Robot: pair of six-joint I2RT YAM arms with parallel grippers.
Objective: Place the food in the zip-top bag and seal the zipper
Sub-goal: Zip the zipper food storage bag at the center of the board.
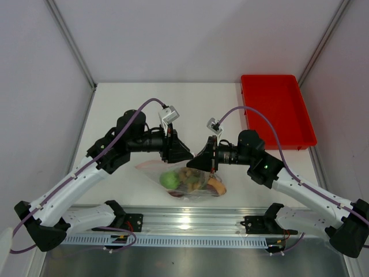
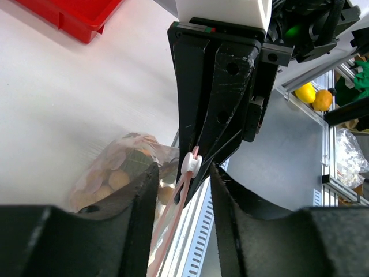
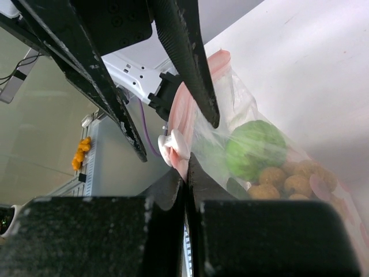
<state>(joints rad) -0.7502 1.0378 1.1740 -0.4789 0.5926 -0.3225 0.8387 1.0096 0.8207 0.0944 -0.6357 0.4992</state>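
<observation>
Black fingertips of the right gripper fill the foreground of its own wrist view, pressed tightly together with the pink strip of the bag's mouth pinched between them. Beyond them, the white table carries a red tray at its far right corner, well apart from the work. The zip-top bag lies near the table's front edge, between the two arms. The food sits inside it: a green round fruit against the film, a bunch of tan round fruits beside it, and something longer and yellow-orange at the bag's right end that is probably a banana, though the plastic blurs it. So loading looks finished, and the step in hand is sealing. The zipper rises from the bag into the right gripper's clamp, with a small white slider just beside those fingertips. The left gripper straddles the same strip with its jaws apart, and neither finger appears to touch the strip. The next move seems to call for the left jaws to take hold at the slider and run it along the strip while the right clamp anchors the end and keeps it taut and straight.
</observation>
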